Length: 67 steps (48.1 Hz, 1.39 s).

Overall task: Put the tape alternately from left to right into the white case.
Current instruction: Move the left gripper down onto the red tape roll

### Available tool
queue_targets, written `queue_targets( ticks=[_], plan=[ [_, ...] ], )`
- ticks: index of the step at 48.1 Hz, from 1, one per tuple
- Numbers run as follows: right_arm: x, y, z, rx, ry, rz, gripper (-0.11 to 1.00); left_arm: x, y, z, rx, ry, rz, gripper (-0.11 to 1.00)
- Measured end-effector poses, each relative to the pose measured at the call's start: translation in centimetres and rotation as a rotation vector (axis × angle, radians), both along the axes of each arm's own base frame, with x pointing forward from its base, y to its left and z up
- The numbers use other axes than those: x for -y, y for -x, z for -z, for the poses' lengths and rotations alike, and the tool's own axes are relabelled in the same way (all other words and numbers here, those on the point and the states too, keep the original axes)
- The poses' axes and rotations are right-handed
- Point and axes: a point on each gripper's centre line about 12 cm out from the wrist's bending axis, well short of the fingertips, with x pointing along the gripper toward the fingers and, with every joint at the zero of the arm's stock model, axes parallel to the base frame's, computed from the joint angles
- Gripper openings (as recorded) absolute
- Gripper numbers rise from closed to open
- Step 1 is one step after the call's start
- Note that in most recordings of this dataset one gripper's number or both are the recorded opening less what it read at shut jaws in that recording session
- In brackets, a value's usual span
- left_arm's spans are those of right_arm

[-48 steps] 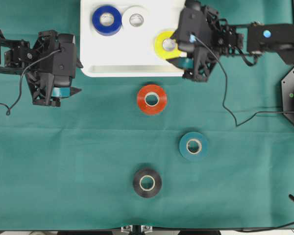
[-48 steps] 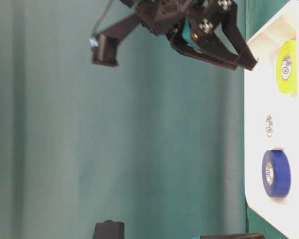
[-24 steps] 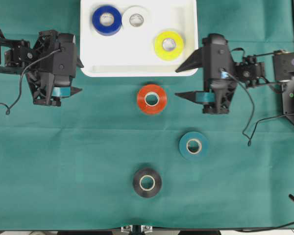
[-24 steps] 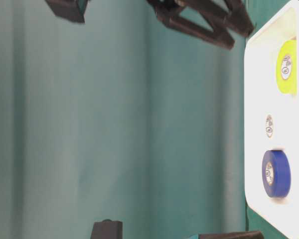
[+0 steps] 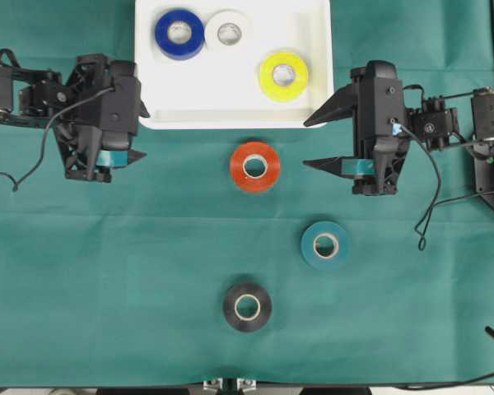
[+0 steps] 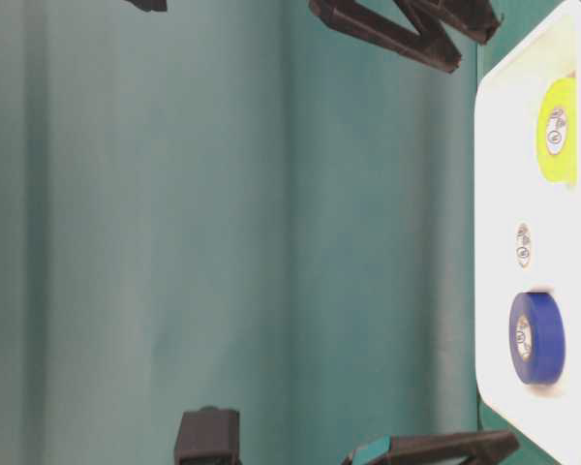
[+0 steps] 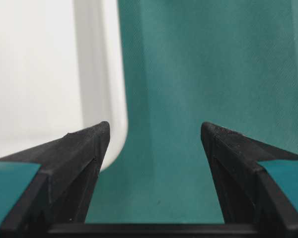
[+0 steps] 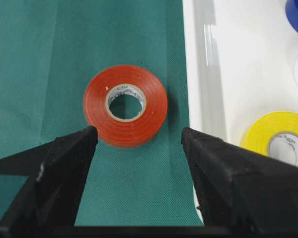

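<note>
A table covered in green cloth carries the scene. Lying directly on the cloth are a red roll of tape, a teal roll and a black roll, spaced well apart in a loose line toward the near edge. The white case rests on the cloth at the far edge, just beyond the red roll.
</note>
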Motion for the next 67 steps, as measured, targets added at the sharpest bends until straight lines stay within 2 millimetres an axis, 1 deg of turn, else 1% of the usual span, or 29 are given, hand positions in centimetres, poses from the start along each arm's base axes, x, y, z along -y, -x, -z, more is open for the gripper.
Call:
queue_targets(
  ticks=[17, 25, 32, 38, 48, 58, 67],
  plan=[
    [0.0, 0.1, 0.2, -0.003, 0.000, 0.001, 0.76, 2.8, -3.4, 0.6, -0.014, -0.010, 0.101, 0.93],
    [0.0, 0.1, 0.2, -0.005, 0.000, 0.000, 0.76, 3.5, -5.1, 1.1, -0.023, -0.034, 0.151, 0.93],
    [0.0, 0.1, 0.2, -0.005, 0.001, -0.002, 0.76, 3.7, -7.0, 1.4, -0.020, -0.086, 0.220, 0.93],
    [0.0, 0.3, 0.6, -0.017, 0.002, -0.002, 0.76, 3.8, -8.5, 1.7, -0.017, -0.129, 0.274, 0.93],
    [0.0, 0.4, 0.8, -0.022, 0.000, -0.002, 0.76, 3.8, -10.7, 2.1, -0.010, -0.175, 0.331, 0.93],
    [0.0, 0.6, 1.0, -0.028, 0.001, -0.003, 0.76, 4.0, -12.6, 3.0, -0.013, -0.208, 0.375, 0.93],
    [0.0, 0.7, 1.2, -0.034, 0.001, -0.003, 0.76, 4.1, -13.6, 3.9, -0.022, -0.225, 0.401, 0.93]
  ],
)
